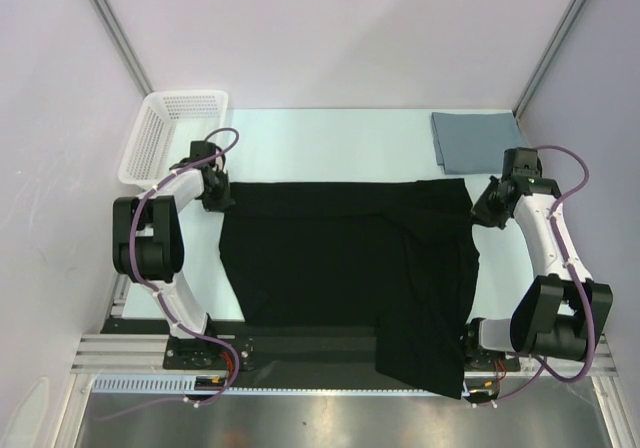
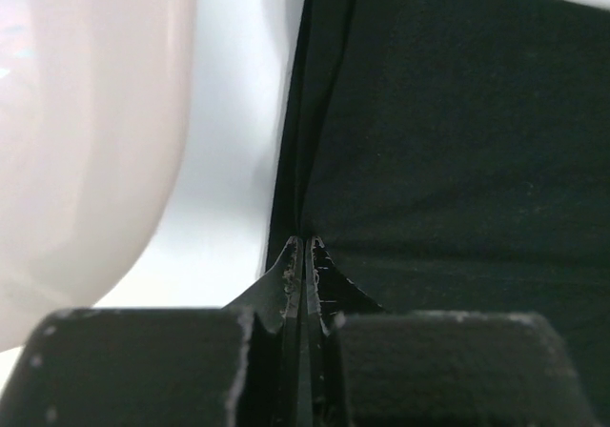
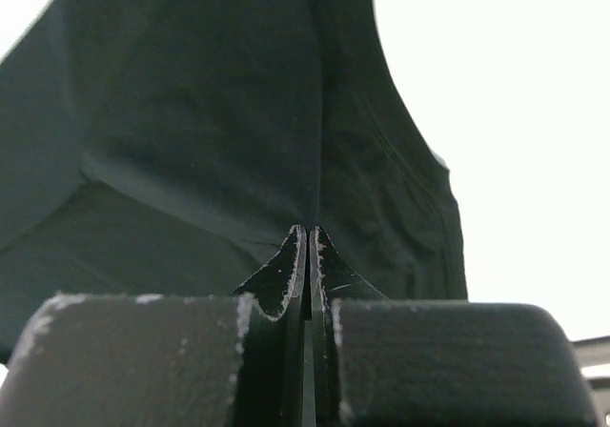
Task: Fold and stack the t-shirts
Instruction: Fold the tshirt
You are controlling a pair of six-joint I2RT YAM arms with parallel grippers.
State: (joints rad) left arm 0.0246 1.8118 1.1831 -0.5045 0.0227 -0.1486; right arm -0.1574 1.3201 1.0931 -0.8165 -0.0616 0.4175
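Pale table, white-walled cell. Black t-shirt spread mid-table, near edge overhanging; grey-blue t-shirt folded at far right. Both arms elbow-bent; left pincer, right pincer pinched together on its far corners.

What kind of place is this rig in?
Probably a lab test cell, not a home: plain white panel walls on aluminium corner posts, a slotted metal mounting rail at the edge of a pale table, with a black cloth t-shirt and white plastic mesh basket as props.
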